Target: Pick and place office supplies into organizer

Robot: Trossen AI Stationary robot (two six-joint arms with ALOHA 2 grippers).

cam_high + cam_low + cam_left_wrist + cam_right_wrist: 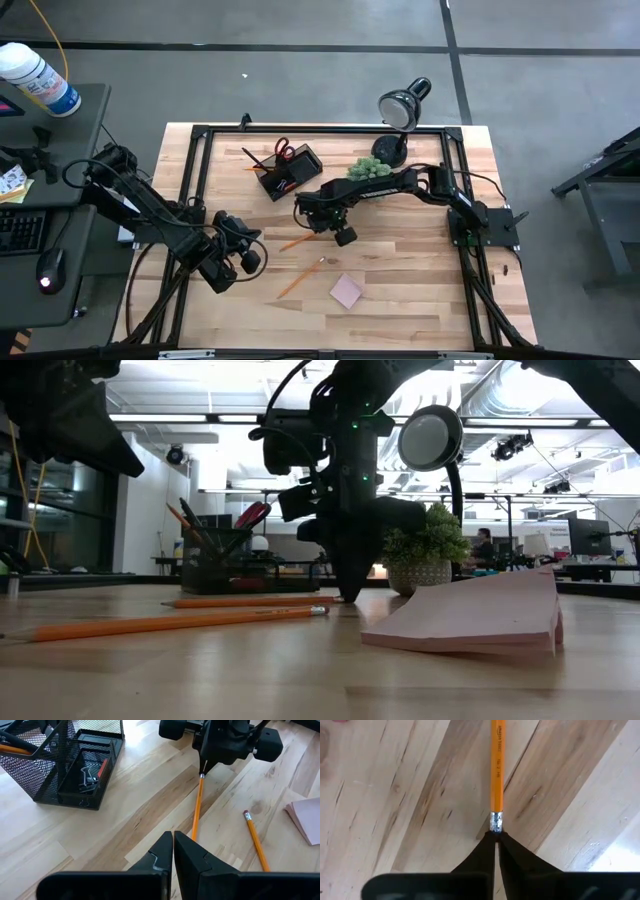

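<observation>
- You are partly through the task: the mesh organizer (288, 172) at the far side of the bench (420, 300) already holds the red-handled scissors (283, 151), at least one pencil standing in its cup, and small binder clips (86, 776) in a low compartment.
- Still outside it: two loose pencils and the pink sticky-note pad (346, 291), which lies near the front of the bench, right of centre.
- The right gripper (496, 836) is down at the middle of the bench, its jaws clamped on the eraser end of one pencil (497, 767), which lies flat on the wood.
- The second pencil (297, 280) lies nearer to you, between the gripper and the pad, untouched.
- The left gripper (173, 845) waits at the near left, jaws together and holding nothing.
- Both wrist views show you the grip on the eraser end; from above, the arm hides it.
- The left wrist and high views let you look into the organizer's compartments.
- The low view shows both pencils flat on the bench and the pad's corner curling up.
</observation>
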